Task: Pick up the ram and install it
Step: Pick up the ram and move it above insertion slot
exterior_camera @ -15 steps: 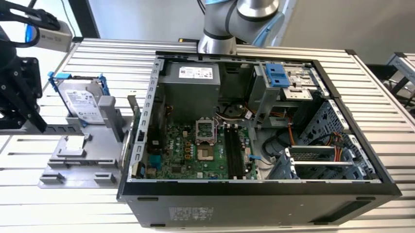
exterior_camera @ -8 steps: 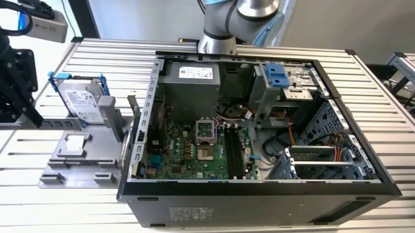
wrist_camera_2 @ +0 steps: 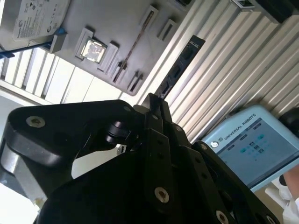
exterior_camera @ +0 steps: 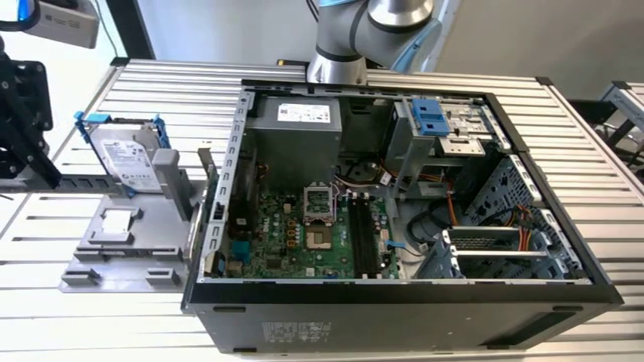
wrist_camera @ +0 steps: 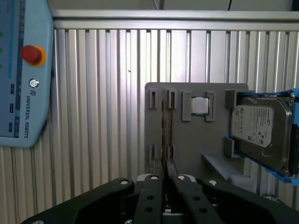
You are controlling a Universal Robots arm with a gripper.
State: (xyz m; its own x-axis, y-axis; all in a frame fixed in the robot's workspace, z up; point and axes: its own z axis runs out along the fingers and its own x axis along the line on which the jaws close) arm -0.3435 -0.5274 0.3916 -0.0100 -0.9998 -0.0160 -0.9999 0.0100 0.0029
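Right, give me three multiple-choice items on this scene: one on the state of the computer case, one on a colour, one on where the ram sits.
1. The computer case is: A) closed by a panel B) open, with the motherboard showing C) covered by a cloth
2. The frame around the hard drive is: A) red B) blue C) yellow
3. The ram is: A) in a motherboard slot B) on the hard drive C) on edge in a groove of the grey holder

Key: B, the board lies exposed; B, blue brackets clasp the drive; C, the first wrist view shows it standing in the holder.
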